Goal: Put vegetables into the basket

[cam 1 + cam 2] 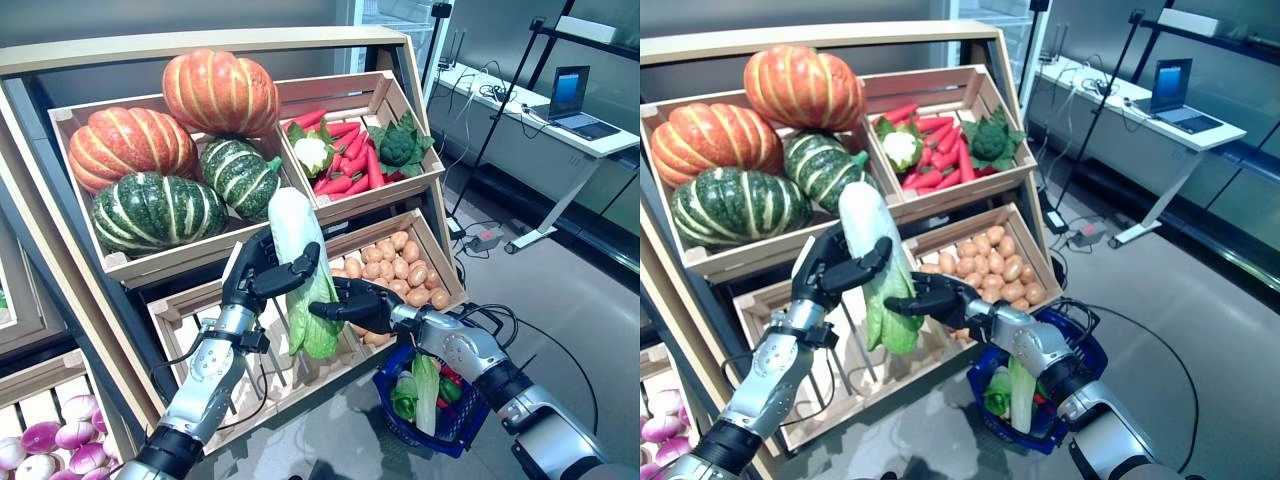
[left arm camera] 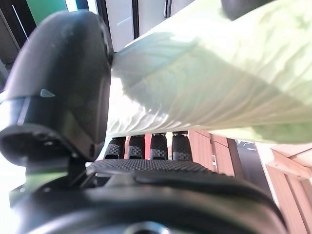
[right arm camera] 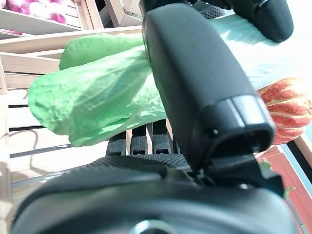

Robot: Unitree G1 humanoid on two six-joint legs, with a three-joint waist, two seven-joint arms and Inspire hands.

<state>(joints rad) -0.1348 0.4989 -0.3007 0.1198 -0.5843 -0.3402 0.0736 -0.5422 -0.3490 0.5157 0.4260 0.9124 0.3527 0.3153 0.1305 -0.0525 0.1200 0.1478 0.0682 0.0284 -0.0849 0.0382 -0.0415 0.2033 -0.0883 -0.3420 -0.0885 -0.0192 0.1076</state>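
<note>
A long napa cabbage (image 1: 300, 255), white at the top and leafy green at the bottom, is held upright in front of the wooden stand's lower crates. My left hand (image 1: 255, 272) is curled round its white upper part, thumb across it; the left wrist view shows the cabbage (image 2: 204, 83) between thumb and fingers. My right hand (image 1: 365, 305) is curled round its green leafy end (image 3: 92, 97). The blue basket (image 1: 470, 418) stands on the floor under my right forearm. In it lie a green-and-white leafy vegetable (image 1: 426, 392) and small red and green pieces (image 1: 449, 385).
The slanted wooden stand (image 1: 200, 45) with its crates takes up the left and middle. A white desk (image 1: 560, 125) with a laptop stands at the back right, with a power strip (image 1: 485, 240) and cables on the grey floor beside it.
</note>
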